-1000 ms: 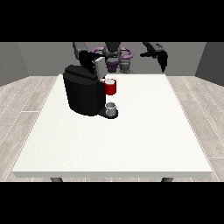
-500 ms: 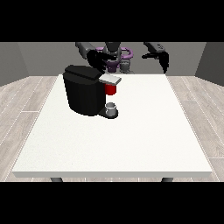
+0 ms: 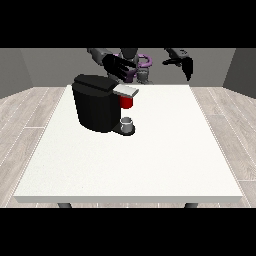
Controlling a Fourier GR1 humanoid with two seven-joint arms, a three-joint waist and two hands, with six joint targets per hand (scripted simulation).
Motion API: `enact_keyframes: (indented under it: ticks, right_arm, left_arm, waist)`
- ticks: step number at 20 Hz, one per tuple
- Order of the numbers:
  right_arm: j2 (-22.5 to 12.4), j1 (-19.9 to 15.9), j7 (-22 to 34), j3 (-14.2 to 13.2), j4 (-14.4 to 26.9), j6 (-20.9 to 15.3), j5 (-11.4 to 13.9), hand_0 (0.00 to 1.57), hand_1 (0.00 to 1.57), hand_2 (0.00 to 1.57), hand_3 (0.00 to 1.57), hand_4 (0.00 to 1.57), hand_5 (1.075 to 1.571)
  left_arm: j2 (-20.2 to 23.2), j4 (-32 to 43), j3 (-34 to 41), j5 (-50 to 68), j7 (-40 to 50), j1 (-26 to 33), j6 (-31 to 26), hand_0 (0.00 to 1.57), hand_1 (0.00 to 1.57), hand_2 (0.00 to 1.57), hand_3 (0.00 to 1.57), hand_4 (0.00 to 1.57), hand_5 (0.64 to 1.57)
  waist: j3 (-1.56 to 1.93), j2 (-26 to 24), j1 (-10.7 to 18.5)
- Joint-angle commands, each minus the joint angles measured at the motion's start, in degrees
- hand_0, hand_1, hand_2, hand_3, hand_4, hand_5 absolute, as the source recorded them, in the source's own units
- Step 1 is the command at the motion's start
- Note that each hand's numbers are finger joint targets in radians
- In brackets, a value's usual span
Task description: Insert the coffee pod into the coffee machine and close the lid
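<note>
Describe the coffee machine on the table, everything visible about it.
The coffee machine is a black, rounded, matte body standing upright on the white table, in the far half toward the view's left. A grey lid lies flat across its top front, with a red part showing just beneath it. A small grey cup sits on its dark base plate below. The hand at the view's left hovers above and behind it, fingers spread, not touching it.
</note>
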Motion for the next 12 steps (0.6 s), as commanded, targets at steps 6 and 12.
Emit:
enact_keyframes:
  ticks: [6, 12]
  right_arm:
    - [5.31, 4.85, -4.2, 5.31, -4.39, 0.68, -3.21, 0.0, 0.0, 0.0, 0.0, 0.26, 1.571]
    - [5.43, 21.9, -7.2, 9.07, -9.48, 2.48, -10.94, 0.0, 0.0, 0.0, 0.0, 0.25, 1.571]
  left_arm:
    - [-4.06, 0.54, -2.48, -0.71, -3.08, 2.18, 2.0, 0.0, 0.0, 0.0, 0.0, 0.19, 1.571]
    - [-3.78, 1.73, -1.78, -2.43, -3.82, 8.5, 4.04, 0.0, 0.0, 0.0, 0.0, 0.19, 1.571]
  waist:
    - [0.0, -4.37, -2.24]
    - [0.02, -10.91, -7.62]
